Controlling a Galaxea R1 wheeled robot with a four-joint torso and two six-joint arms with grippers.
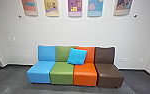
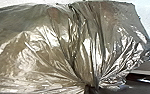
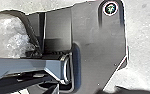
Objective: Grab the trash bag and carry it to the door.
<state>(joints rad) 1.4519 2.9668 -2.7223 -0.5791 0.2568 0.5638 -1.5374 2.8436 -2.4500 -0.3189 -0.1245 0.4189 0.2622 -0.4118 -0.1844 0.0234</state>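
"Trash bag [image 2: 46, 50]: where do you have it?"
"Close to your left wrist camera, its shiny folds gathered together."
"And your grippers?"
"The left seems closed on the bag; you cannot tell how open the right is, or what it holds. Ahead, your sofa [image 1: 62, 72] bears a blue cushion [image 1: 76, 57]."

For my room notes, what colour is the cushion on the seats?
Bright blue; the cushion shows best in the head view.

Left to right across the head view's lower middle, the seats [image 1: 62, 75] are blue, green, orange and brown. The pillow [image 1: 77, 57] is turquoise, the trash bag [image 2: 41, 55] greyish brown.
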